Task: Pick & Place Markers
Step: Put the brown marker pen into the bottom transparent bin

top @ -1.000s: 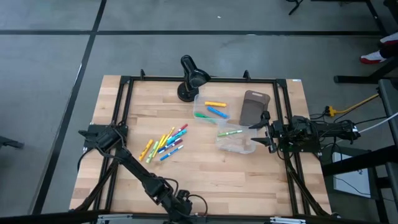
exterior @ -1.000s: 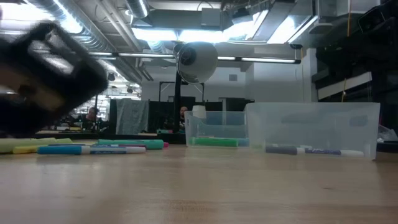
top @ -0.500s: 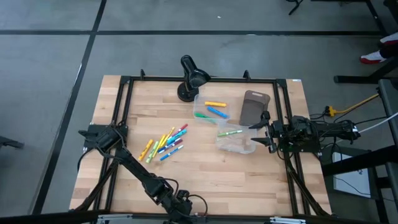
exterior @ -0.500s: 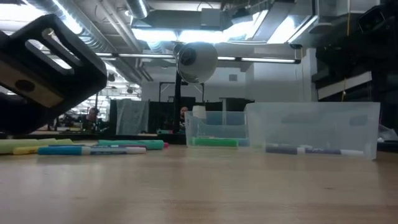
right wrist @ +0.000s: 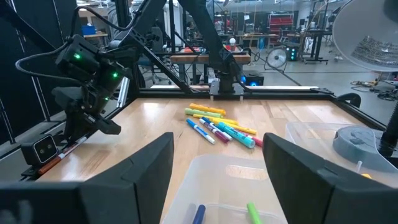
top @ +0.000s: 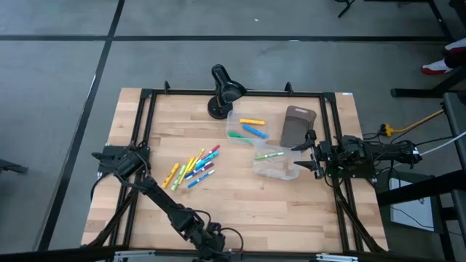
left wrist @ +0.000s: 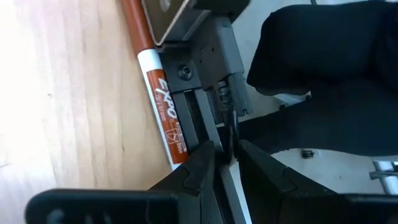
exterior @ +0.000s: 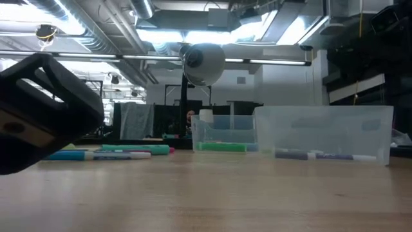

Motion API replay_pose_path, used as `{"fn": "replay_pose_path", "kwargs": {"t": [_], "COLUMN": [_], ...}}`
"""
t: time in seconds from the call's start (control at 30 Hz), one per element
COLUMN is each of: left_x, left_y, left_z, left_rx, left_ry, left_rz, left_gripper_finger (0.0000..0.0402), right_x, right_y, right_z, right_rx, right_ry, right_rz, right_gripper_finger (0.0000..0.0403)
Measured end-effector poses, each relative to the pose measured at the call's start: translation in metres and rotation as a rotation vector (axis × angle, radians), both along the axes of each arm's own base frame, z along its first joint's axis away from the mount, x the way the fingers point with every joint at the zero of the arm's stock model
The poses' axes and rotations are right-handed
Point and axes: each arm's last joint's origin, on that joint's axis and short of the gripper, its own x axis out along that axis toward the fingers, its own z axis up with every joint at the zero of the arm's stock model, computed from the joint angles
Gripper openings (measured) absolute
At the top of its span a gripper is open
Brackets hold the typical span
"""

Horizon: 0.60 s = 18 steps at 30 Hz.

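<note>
The loose markers [top: 193, 166] lie in a fan on the wooden table [top: 240, 204], left of centre, roughly a dozen, most with their long axes running from 7 o'clock to 1 o'clock in the high view. 3 more, yellow, blue and green, rest in the far clear bin [top: 234, 116], and a green one lies in the near clear bin [top: 280, 173]. 1 orange marker [left wrist: 163, 106] lies apart from the rest, flat on the wood at the table's front edge, close under the left wrist.

From the left gripper [top: 211, 240] the fan sits at about 12 o'clock, near but not touching; from the right gripper [top: 309, 154] it is at 9 o'clock and farther off, with the near bin between. The left arm looks the better placed for the next pick, and would need its jaws turned across that 7-to-1 line.

The left arm stretches from its base toward 5 o'clock, low over the front edge, its wrist tilted. This gripper is not closed on anything.

The right gripper waits at the near bin's 3 o'clock side, its fingers [right wrist: 155, 180] spread wide and holding nothing.
</note>
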Motion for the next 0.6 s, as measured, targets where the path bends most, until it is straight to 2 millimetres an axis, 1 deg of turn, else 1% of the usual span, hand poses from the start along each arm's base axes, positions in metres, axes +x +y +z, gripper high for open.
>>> {"fn": "replay_pose_path", "kwargs": {"t": [0.2, 0.47, 0.5, 0.53, 0.57, 0.6], "left_x": [0.000, -0.001, -0.003, -0.004, -0.002, -0.004], "left_y": [0.007, 0.010, 0.012, 0.018, 0.023, 0.028], "left_z": [-0.002, 0.001, 0.003, 0.004, 0.006, 0.009], "left_rx": [0.055, 0.099, 0.125, 0.196, 0.214, 0.280], "left_ry": [0.045, 0.027, 0.035, 0.024, 0.032, 0.015], "left_rz": [0.066, 0.104, 0.113, 0.158, 0.179, 0.222], "left_gripper_finger": [0.0069, 0.0043, 0.0039, 0.0035, 0.0031, 0.0027], "right_x": [0.000, 0.000, 0.000, 0.000, 0.000, 0.000], "right_y": [0.000, 0.000, 0.000, 0.000, 0.000, 0.000], "right_z": [0.000, 0.000, 0.000, 0.000, 0.000, 0.000], "right_rx": [0.000, 0.000, 0.000, 0.000, 0.000, 0.000], "right_ry": [0.000, 0.000, 0.000, 0.000, 0.000, 0.000], "right_rz": [0.000, 0.000, 0.000, 0.000, 0.000, 0.000], "right_gripper_finger": [0.0244, 0.0244, 0.0244, 0.0244, 0.0244, 0.0244]}}
